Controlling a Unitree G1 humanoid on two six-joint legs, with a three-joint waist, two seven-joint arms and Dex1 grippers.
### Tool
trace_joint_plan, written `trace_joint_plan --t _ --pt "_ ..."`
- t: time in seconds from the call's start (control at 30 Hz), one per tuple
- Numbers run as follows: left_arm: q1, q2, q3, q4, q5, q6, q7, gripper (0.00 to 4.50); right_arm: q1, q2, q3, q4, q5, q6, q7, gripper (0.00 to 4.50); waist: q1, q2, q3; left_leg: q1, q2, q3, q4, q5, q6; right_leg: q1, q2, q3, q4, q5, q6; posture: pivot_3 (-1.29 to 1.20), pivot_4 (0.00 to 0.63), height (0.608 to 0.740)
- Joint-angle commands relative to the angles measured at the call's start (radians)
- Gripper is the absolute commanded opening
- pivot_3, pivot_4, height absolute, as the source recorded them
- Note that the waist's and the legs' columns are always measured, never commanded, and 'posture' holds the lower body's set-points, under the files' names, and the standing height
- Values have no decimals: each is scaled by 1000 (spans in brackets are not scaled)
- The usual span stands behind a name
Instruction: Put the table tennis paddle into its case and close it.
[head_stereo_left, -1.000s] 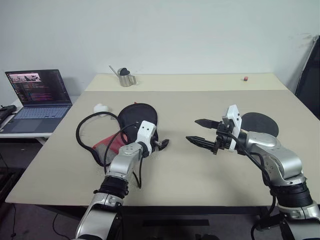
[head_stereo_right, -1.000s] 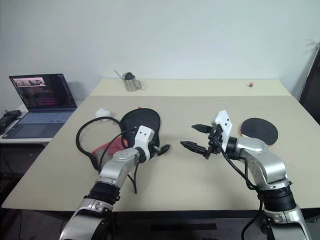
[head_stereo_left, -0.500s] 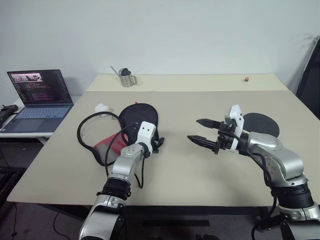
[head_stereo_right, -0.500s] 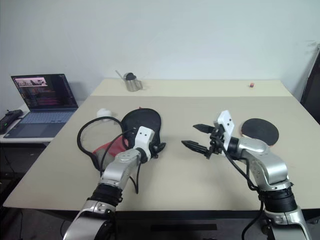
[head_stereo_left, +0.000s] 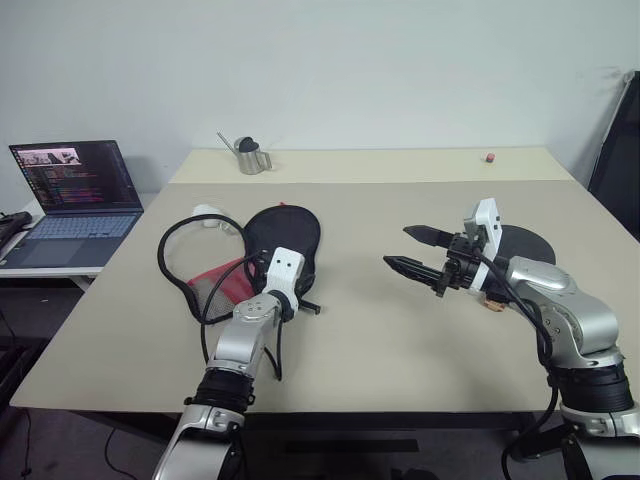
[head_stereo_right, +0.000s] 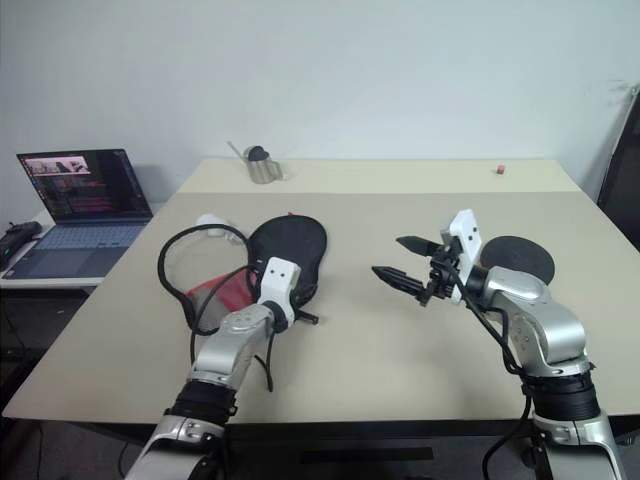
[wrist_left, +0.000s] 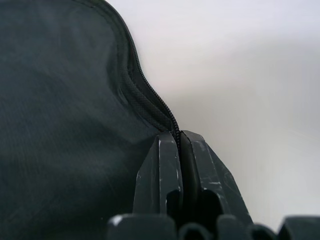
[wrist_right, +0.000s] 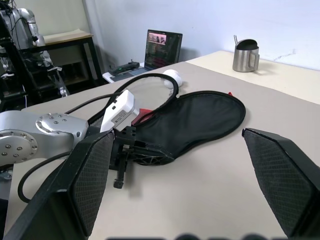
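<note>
The case lies left of the table's middle, its black fabric top up and its red lower part toward the table's left edge. My left gripper is shut on the case's zip edge at its near side. The table tennis paddle lies flat at the right, its black face partly hidden behind my right arm, with a bit of its handle showing below. My right gripper hovers open above mid-table, pointing left toward the case, nothing between its fingers.
A black mesh-holding rim curls beside the case, with a small white object behind it. A metal cup and a tiny red item stand at the far edge. An open laptop sits on a side table to the left.
My left gripper's fingers have closed from open onto the case's zip edge. The right gripper has stayed open and hardly moved.
</note>
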Motion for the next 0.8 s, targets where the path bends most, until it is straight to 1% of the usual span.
trace_joint_plan --t 0.03,0.23,0.4,0.53,0.8 --pt "3 -12 -72 -52 -5 13 -90 88 -17 -29 -33 -12 16 -10 11 4500 1 0 0 0 0 0 0 0 0 0 0 0 0 0 0 0 150 740" --pt "-23 -64 -149 -101 -13 46 -167 88 24 -95 -48 -29 17 -9 36 4500 27 0 0 -1 -1 0 0 0 0 0 -1 -1 -1 0 0 0 150 740" --pt "-51 -124 -203 -82 -2 49 -194 88 62 -143 -79 -43 18 -12 33 4500 30 -1 0 -2 -1 0 0 0 0 0 -1 -2 -1 0 0 0 150 740" --pt "-95 -172 -232 -37 9 29 -201 88 87 -151 -97 -68 24 -5 20 4500 27 -1 0 -2 0 0 0 0 0 0 -1 -1 -1 0 0 0 150 740" --pt "-199 -268 -223 120 35 -43 -151 88 126 -153 -115 -107 32 6 -10 4500 26 -1 1 -2 0 1 0 0 0 0 -1 -1 -1 0 0 0 150 740"
